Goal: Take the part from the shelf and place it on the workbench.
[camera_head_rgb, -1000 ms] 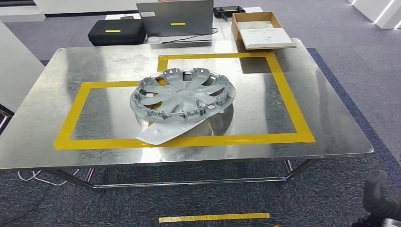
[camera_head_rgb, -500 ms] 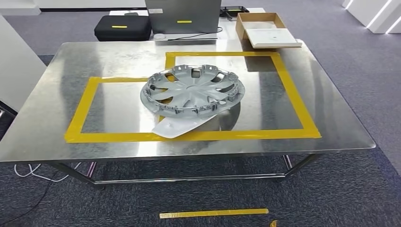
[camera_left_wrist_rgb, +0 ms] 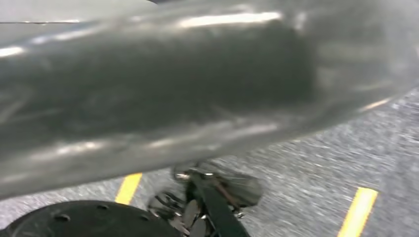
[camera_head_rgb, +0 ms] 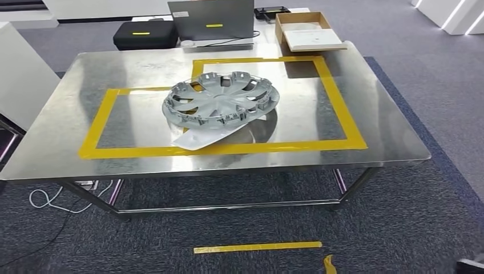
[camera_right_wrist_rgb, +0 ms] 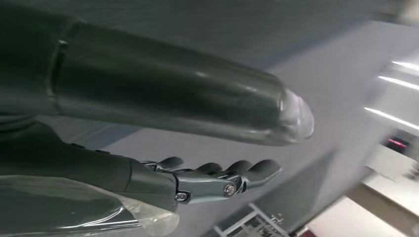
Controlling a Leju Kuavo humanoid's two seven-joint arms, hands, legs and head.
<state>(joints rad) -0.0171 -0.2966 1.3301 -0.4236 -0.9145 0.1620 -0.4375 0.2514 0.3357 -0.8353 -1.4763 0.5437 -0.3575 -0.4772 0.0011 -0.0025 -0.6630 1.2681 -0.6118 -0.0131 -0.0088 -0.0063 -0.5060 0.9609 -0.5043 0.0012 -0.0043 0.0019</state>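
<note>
Spoked silver plastic hubcap (camera_head_rgb: 221,99) is lying on your steel workbench (camera_head_rgb: 376,120), inside its yellow tape; right hand (camera_right_wrist_rgb: 217,180) is hanging outstretched, holding nothing

Counted on and around one steel workbench (camera_head_rgb: 68,145): one silver hubcap (camera_head_rgb: 221,100), one white sheet (camera_head_rgb: 208,138), one laptop (camera_head_rgb: 211,20), one black case (camera_head_rgb: 144,34), one cardboard box (camera_head_rgb: 305,31), two yellow floor strips (camera_head_rgb: 257,247).

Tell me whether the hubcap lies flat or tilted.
Tilted: the hubcap rests partly on a white sheet on the workbench, one edge raised.
</note>
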